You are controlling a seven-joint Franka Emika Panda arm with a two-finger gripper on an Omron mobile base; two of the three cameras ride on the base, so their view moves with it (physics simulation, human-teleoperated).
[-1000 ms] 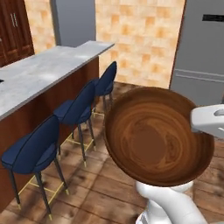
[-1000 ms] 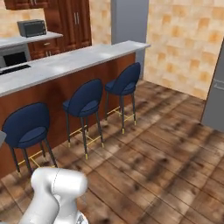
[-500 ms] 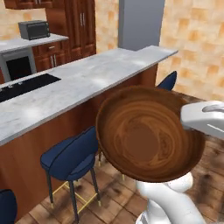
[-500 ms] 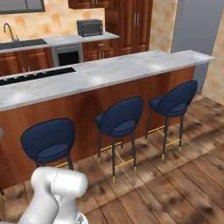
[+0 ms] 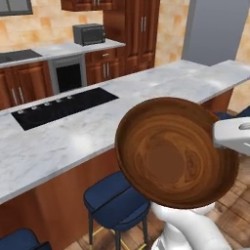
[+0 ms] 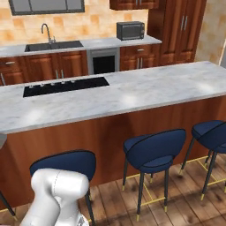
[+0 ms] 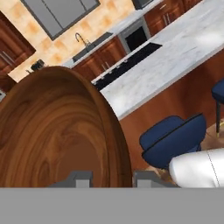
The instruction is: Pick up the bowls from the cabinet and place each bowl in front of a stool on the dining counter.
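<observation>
Wood bowl point(image 5: 177, 151) pinched by rim in my gripper point(image 7: 107, 178), held tilted; dining counter point(image 5: 73, 139) lies ahead, w/ stool point(image 5: 116, 203) below.

You've got a dark brown wooden bowl point(image 5: 176, 151) there, swirly grain, smooth with a soft sheen inside. The dining counter point(image 6: 132, 95) top is white-grey veined marble, polished looking, over a reddish-brown wood base, and the inset cooktop point(image 6: 66, 86) is flat glossy black. The stools point(image 6: 154, 150) have navy padded seats, matt, on thin dark legs. The floor point(image 6: 176, 207) is dark wood planks.
</observation>
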